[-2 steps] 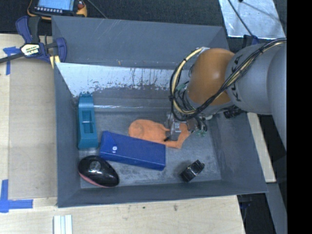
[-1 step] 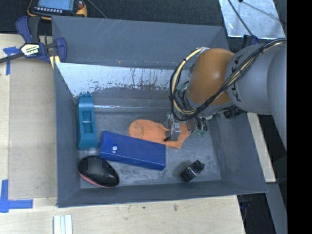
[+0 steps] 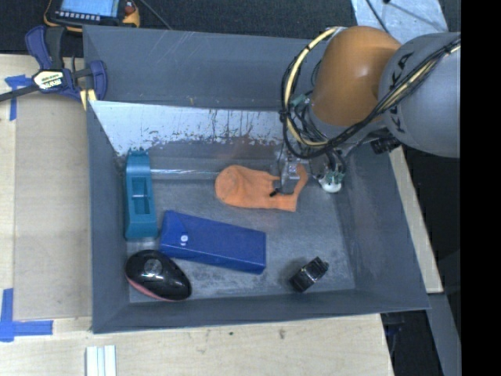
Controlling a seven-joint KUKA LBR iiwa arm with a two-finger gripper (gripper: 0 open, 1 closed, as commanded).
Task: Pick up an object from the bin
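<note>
The jaws stood low over the right end of a soft orange thing (image 3: 249, 186) lying mid-bin, toward the back wall of the grey bin (image 3: 376, 233). Whether they were apart or together could not be told. In front lay a flat blue box (image 3: 215, 243). To its left was a lighter blue holder (image 3: 138, 197). Along the front edge were a black rounded thing (image 3: 156, 276) and, well apart, a small black clip (image 3: 308, 273).
</note>
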